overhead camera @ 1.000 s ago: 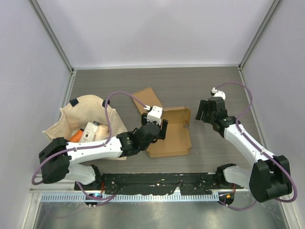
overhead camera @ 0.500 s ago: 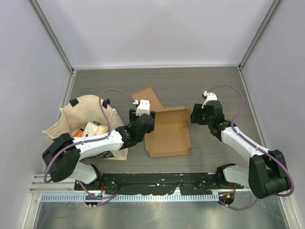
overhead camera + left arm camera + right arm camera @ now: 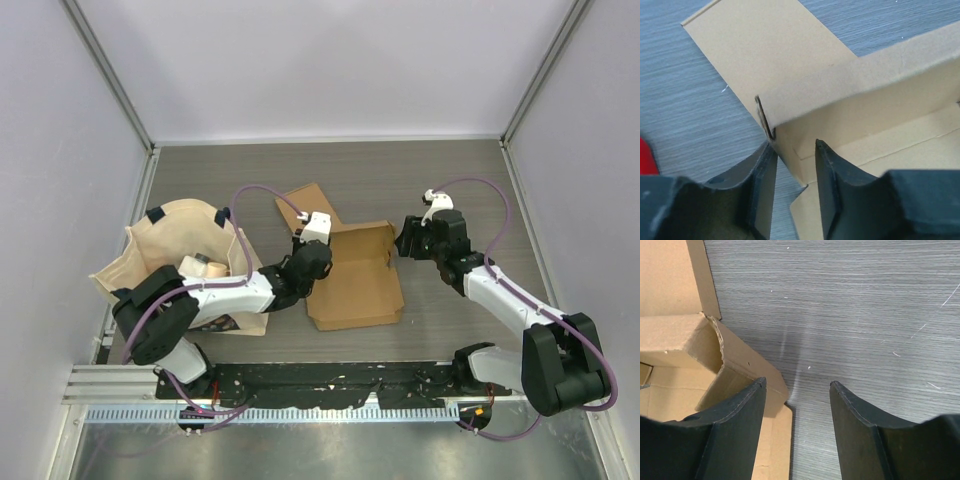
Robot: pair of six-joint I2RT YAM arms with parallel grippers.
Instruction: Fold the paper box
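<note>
box: paper box [image 3: 358, 288] is lying half-folded in the middle of the table [image 3: 450, 190] | left gripper [image 3: 794, 147] is closing around a box wall corner, not yet squeezing | right gripper [image 3: 797, 382] is hanging open beside the far-right corner, holding nothing | risk: wall could be slipping out or tearing if the fingers are closing crooked

The paper box [image 3: 355, 285] is plain tan cardboard; the table [image 3: 440, 180] shows a grey streaked wood grain. The bag [image 3: 180, 225] is cream with black straps [image 3: 155, 213]
</note>
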